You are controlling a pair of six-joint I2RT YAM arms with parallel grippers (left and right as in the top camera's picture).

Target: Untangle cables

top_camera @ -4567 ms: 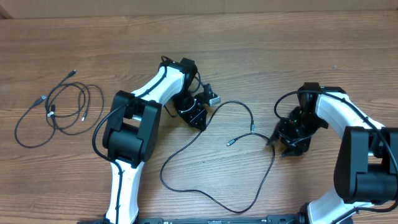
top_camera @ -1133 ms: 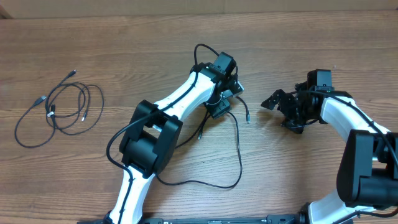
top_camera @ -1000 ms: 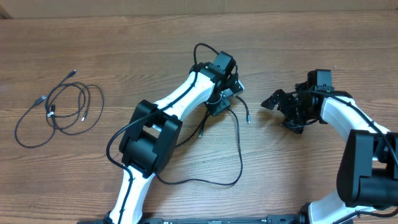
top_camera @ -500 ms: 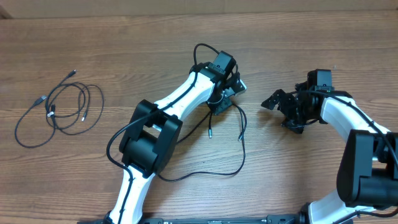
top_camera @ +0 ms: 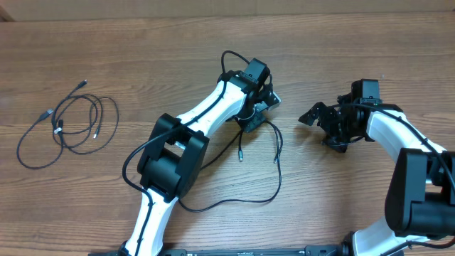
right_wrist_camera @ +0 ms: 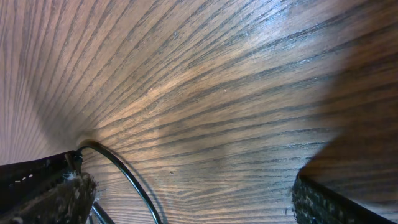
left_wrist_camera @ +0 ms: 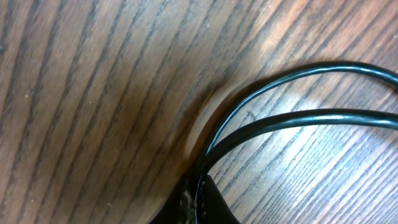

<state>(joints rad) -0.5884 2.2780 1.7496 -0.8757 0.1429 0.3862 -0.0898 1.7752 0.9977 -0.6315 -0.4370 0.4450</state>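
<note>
Overhead: the left tool [top_camera: 253,122] was closed on a loose black cable [top_camera: 278,174] near the centre of the bench [top_camera: 142,43]. More cables [top_camera: 71,124] lay coiled at far left, and the right tool [top_camera: 323,129] stood open, apart from both. Left wrist: two cable strands [left_wrist_camera: 298,118] emerged from the shut fingertips [left_wrist_camera: 199,202]. Right wrist: the fingers [right_wrist_camera: 50,186] were spread wide above the bench.

We see bare table [top_camera: 142,75] between the coiled cables [top_camera: 60,129] and our left arm [top_camera: 206,114]; a loose cable [top_camera: 278,178] loops mid-table.
</note>
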